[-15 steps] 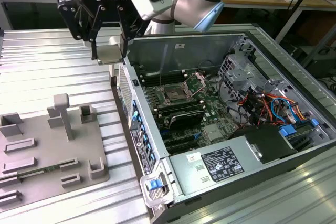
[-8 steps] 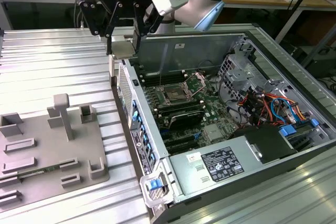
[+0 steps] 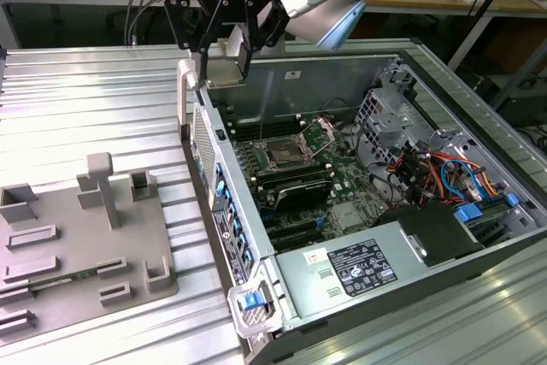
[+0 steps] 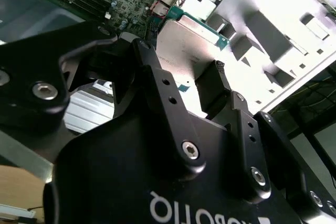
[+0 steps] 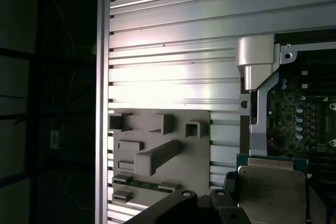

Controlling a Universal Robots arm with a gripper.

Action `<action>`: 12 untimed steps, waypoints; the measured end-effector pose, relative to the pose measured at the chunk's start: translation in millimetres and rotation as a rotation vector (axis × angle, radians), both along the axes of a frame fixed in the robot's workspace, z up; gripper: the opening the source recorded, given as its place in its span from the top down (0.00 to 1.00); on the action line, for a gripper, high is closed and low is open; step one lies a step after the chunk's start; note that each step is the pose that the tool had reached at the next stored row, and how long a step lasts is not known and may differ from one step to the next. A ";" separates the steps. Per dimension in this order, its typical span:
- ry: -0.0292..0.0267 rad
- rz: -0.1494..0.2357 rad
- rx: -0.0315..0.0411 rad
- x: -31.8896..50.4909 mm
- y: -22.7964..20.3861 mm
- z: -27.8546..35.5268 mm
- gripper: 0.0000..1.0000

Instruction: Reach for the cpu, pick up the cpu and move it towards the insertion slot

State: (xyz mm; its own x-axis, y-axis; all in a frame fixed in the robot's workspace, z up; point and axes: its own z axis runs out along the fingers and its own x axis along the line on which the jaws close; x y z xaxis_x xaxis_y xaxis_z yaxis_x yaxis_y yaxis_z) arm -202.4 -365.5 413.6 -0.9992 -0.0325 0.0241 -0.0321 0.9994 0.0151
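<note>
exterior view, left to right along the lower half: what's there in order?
Grey fixture plate → computer case's port-lined side wall → insertion slot on the motherboard → labelled power supply → blue-tabbed drive bay. Up above the case wall, the gripper holds the cpu.

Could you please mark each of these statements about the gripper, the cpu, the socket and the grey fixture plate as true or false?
1. The gripper is shut on the cpu. True; in both wrist views the chip sits between its fingers.
2. The cpu already lies in the insertion slot. False; in the exterior view the gripper holds it above the rear edge of the computer case, apart from the socket.
3. The grey fixture plate lies outside the case, on the ribbed metal table. True.
4. The case is closed by a side panel. False; it is open, and the motherboard shows.
5. A memory stick lies in a recess of the fixture plate. True; a green strip sits there.
</note>
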 end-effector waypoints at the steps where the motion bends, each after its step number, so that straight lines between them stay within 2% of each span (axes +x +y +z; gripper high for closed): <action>1: 0.0001 0.000 -0.0001 2.5 0.9 0.0 0.45; 6: 0.0000 0.000 -0.0003 16.2 5.7 -0.1 0.45; 8: 0.0000 0.000 -0.0007 25.1 9.7 -0.2 0.45; 12: 0.0001 0.000 -0.0006 39.8 14.1 -0.6 0.45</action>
